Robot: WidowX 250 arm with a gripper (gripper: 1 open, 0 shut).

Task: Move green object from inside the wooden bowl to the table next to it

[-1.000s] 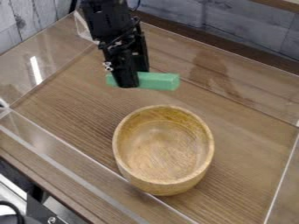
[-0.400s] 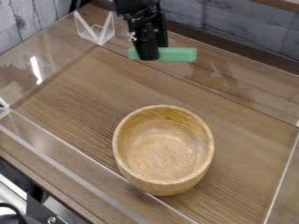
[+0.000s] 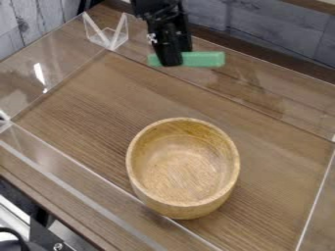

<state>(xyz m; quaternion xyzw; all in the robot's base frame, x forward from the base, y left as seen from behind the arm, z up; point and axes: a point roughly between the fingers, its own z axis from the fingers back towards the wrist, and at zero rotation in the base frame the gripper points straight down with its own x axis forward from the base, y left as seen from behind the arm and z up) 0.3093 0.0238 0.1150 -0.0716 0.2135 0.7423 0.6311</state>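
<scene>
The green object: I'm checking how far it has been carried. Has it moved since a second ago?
Yes. The green object, held in the gripper, has moved up and to the right in the view, farther from the wooden bowl.

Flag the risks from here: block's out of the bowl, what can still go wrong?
1. End effector grips the green block near one end, most of it overhanging; it could tilt or slip.
2. It is far from the wooden bowl, near the far acrylic wall; placement may miss "next to it" or hit the wall.
</scene>
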